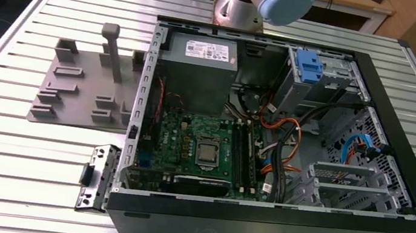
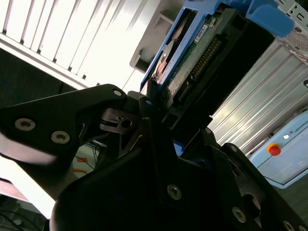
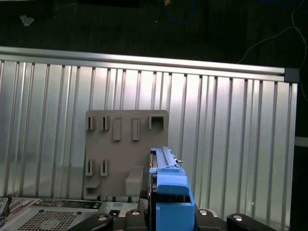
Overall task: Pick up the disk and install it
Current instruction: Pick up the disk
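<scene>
The disk (image 2: 192,53) is clamped edge-on between my gripper's (image 2: 159,115) black fingers (image 2: 120,120), showing its blue side rail, green circuit board and connector row. In the first wrist view the disk (image 3: 168,187) is seen blue rail first, rising from the gripper (image 3: 168,219), which is shut on it. It hangs in the air above the slatted metal table (image 3: 231,134), well clear of the grey holder plate (image 3: 126,154). The open computer case (image 1: 395,179) lies on its side in the exterior view, with the arm's joint (image 1: 252,3) behind it.
Inside the case are a grey power supply (image 1: 197,69), a green motherboard (image 1: 195,148), cable bundles (image 1: 286,146) and a blue latch on a silver cage (image 1: 309,66). The grey holder plate (image 1: 85,90) with an upright post lies to the exterior view's left. A black bracket (image 1: 97,177) rests by the case.
</scene>
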Controlling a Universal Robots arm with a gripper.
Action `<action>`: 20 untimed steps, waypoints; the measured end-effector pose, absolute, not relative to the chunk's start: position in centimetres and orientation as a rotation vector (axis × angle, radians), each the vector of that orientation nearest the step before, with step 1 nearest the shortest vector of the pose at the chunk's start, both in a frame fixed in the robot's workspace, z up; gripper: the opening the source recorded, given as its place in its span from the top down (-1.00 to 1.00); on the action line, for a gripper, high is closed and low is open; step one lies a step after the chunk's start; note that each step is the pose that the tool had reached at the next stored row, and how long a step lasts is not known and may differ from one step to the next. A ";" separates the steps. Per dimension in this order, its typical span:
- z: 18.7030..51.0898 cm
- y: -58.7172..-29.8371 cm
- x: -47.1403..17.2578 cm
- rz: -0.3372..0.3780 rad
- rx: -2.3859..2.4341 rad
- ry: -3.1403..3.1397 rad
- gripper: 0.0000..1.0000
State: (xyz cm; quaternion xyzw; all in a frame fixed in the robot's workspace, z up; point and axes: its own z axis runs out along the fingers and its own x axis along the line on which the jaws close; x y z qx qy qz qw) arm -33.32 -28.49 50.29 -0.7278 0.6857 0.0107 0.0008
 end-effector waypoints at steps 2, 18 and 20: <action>50.3 -28.5 -33.2 0.034 -2.285 2.153 0.28; 50.3 -28.5 -32.1 0.034 -2.285 2.153 0.28; 50.3 -28.5 -31.9 0.034 -2.285 2.153 0.28</action>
